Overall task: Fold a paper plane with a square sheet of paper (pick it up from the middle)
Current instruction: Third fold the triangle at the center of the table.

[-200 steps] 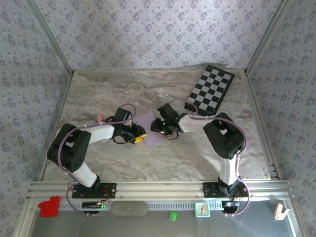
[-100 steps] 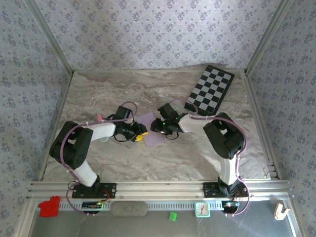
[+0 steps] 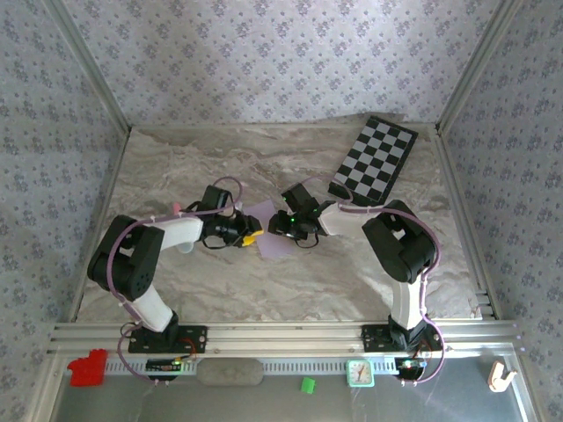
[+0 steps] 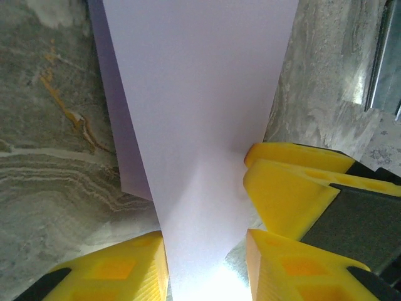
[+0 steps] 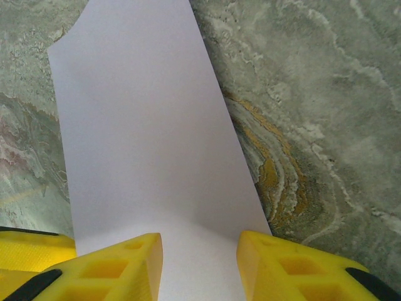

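left gripper [image 4: 203,257] and right gripper [image 5: 199,251] face each other with jaws spread, tips set down on opposite ends of the part-folded square sheet of paper [image 3: 273,244] lying flat between them, probably to pin it for creasing, and neither visibly pinches it

And here we are in a robot lab test cell, no doubt about it. Two arms, the left arm [image 3: 132,264] and the right arm [image 3: 400,246], are bolted to an aluminium rail [image 3: 281,334] at the near edge. Metal posts [image 3: 88,66] frame the booth, floral wallpaper panels [image 3: 264,61] close it in, and a marble-print cloth covers the counter [image 3: 220,281]. A chequered board [image 3: 374,158] lies at the back right. Up front sit a small clock [image 3: 360,373], a green block [image 3: 308,384] and a red piece [image 3: 87,367].
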